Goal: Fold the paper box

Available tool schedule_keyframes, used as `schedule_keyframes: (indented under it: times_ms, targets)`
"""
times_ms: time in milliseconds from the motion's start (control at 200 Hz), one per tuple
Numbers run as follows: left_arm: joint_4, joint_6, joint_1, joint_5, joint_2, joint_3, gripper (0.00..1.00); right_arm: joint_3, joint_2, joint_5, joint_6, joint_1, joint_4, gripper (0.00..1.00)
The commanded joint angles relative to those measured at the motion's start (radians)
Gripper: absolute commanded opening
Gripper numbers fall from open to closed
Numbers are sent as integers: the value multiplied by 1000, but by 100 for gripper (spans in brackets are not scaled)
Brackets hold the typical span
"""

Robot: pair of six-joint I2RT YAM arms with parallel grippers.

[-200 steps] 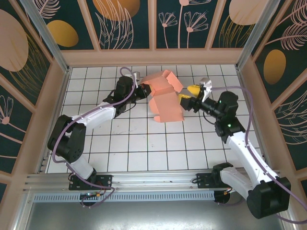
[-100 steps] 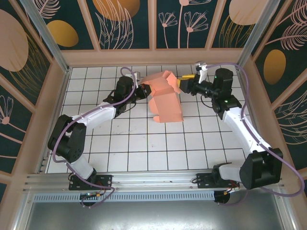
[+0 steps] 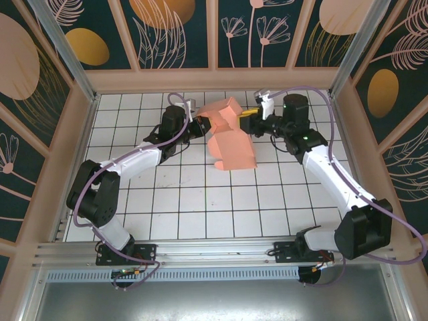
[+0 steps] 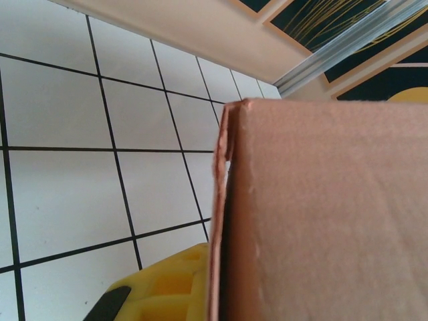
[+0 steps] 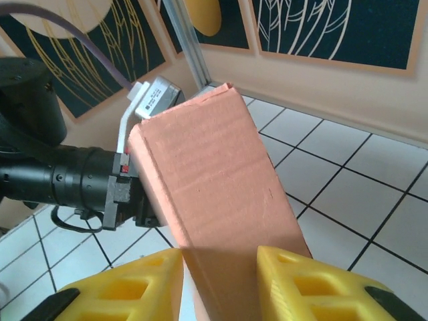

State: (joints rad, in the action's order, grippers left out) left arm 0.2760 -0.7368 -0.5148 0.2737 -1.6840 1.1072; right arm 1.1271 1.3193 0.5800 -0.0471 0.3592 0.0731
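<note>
Jaws first: left jaws closed right down, by the look of it pinching the left edge of the card; right jaws about half-closed at the upper part of the card but not gripping it, one finger overlapping its face in the wrist view. White tiled tabletop (image 3: 167, 200), work going on at its far middle. Paper box (image 3: 233, 150) sits there part-formed, salmon pink, main body running roughly far-to-near, a smaller raised section at its far end. Left arm (image 3: 134, 160) reaches in from the left, right arm (image 3: 328, 174) from the right, so the box lies between the two wrists and neither arm is the nearer. Key relation: in the right wrist view the raised section runs lengthwise away from the yellow fingers (image 5: 301, 284) past the left gripper, which meets its left long side, so its long axis lies off the line joining the two grippers. Left wrist view: card edge stands upright just beside the one yellow finger (image 4: 167, 287) seen. Judgement: the next crease likely depends on the right side turning that section against the left's fixed pinch.
</note>
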Motion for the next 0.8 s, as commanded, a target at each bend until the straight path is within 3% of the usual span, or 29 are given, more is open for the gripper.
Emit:
schedule_keyframes:
  times_ms: [0,796]
  targets:
    - [17,7,7,28,-14,33,0,47,24,-162,-85,44,56,37]
    - [21,0,7,49,-18,39,0,101,144,-798,-229,269,43,28]
